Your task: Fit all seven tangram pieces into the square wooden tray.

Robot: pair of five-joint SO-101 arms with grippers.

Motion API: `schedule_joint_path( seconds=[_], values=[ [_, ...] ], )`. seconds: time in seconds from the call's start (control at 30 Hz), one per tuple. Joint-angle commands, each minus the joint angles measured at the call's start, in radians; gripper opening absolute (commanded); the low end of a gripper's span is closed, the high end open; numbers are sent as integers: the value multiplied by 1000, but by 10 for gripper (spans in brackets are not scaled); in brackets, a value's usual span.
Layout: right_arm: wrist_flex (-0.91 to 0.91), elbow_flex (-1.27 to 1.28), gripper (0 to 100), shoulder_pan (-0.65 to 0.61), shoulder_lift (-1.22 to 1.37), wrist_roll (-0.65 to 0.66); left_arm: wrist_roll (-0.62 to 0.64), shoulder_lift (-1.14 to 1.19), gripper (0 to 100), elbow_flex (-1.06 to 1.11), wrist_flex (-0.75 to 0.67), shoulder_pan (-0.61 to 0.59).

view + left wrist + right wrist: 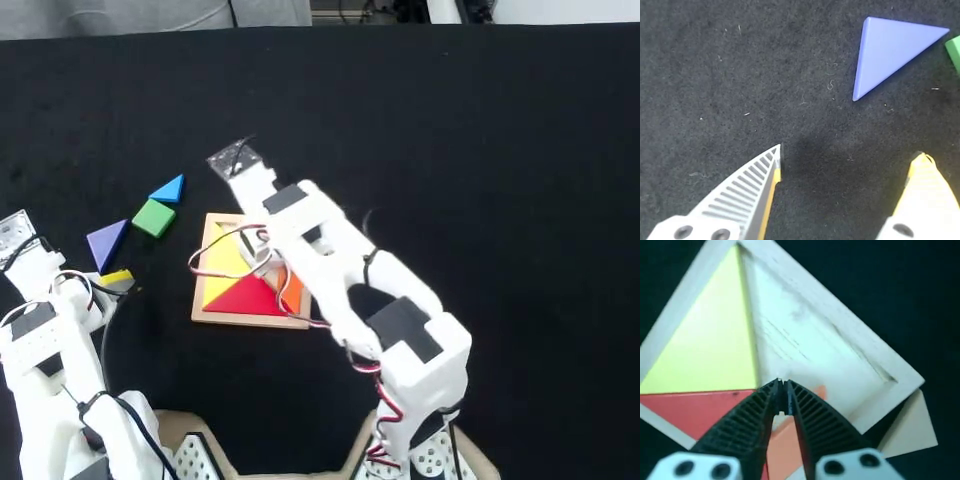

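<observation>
Right end effector [781, 385] closed, empty, tips at orange piece [782, 452] in tray [805, 350]; nudge it gently flush against red piece [690, 410], staying low. Left end effector [850, 150] open near purple triangle [890, 50] on worktop [715, 75].

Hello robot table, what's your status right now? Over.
Left gripper open, empty, near purple triangle. Right gripper shut above tray. Green square, blue triangle also outside. Nothing between them and tray.

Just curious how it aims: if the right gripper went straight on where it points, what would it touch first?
Probably the bare floor of the wooden tray: the right gripper, shut, points there, just beside a corner of the yellow triangle. Depth is hard to judge.
</observation>
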Motion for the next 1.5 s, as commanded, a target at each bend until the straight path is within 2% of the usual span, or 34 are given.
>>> schedule_joint_path(
  seconds=[0.0, 0.4, 0.63, 0.93, 1.07, 1.2, 1.27, 1.4, 1.47],
  values=[
    [-25, -50, 11, -43, -5, 9, -8, -14, 385, -7, -17, 7],
    [-40, -33, 11, -49, -4, 9, -8, -14, 385, -7, -17, 7],
    [-40, -13, 11, -107, -12, 57, -8, -14, 385, -7, -17, 7],
    [32, -97, 11, 103, -58, 57, -8, -14, 385, -5, -17, 7],
    [40, -97, 11, 140, -81, 46, -8, -15, 385, -5, -17, 7],
    [46, -102, 14, 150, -87, -52, -8, -15, 385, -5, -17, 7],
    [48, -102, 54, 167, -88, -89, -8, -15, 385, -5, -17, 7],
    [51, -90, 214, 181, -81, -144, -8, -15, 385, -5, -17, 7],
    [61, -85, 219, 176, -82, -146, -8, -15, 385, -5, -17, 5]
  ],
)
